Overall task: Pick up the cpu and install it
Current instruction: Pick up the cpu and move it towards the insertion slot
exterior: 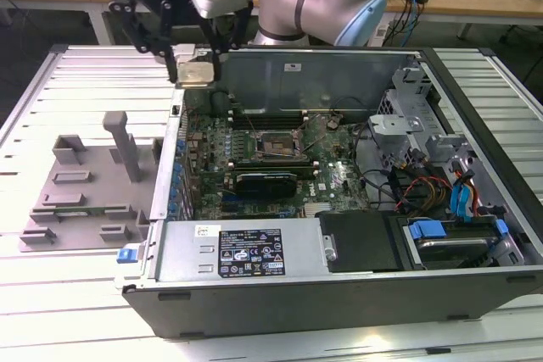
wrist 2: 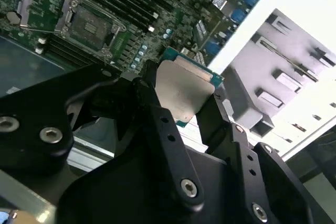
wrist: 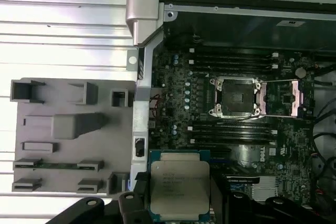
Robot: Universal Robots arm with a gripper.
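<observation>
The cpu [exterior: 195, 72], a small square chip with a silvery top on a green edge, hangs in the air over the open computer case's far corner, on the exterior view's left. My gripper [exterior: 197, 67] is shut on it, one black finger on each side. In both wrist views the cpu [wrist 2: 181, 88] [wrist: 179, 183] sits flat between the fingers [wrist 2: 153, 100]. The open cpu socket [exterior: 278, 146] [wrist: 234, 97] [wrist 2: 86, 22] lies on the motherboard below, with its metal latch frame swung up.
The computer case [exterior: 339, 281] lies open on a slatted metal table [exterior: 51, 294]. A grey plastic tray [exterior: 85, 188] [wrist: 68, 129] with upright posts stands beside the case on the exterior view's left. Cables and blue drive bays [exterior: 450, 201] fill the case's other end.
</observation>
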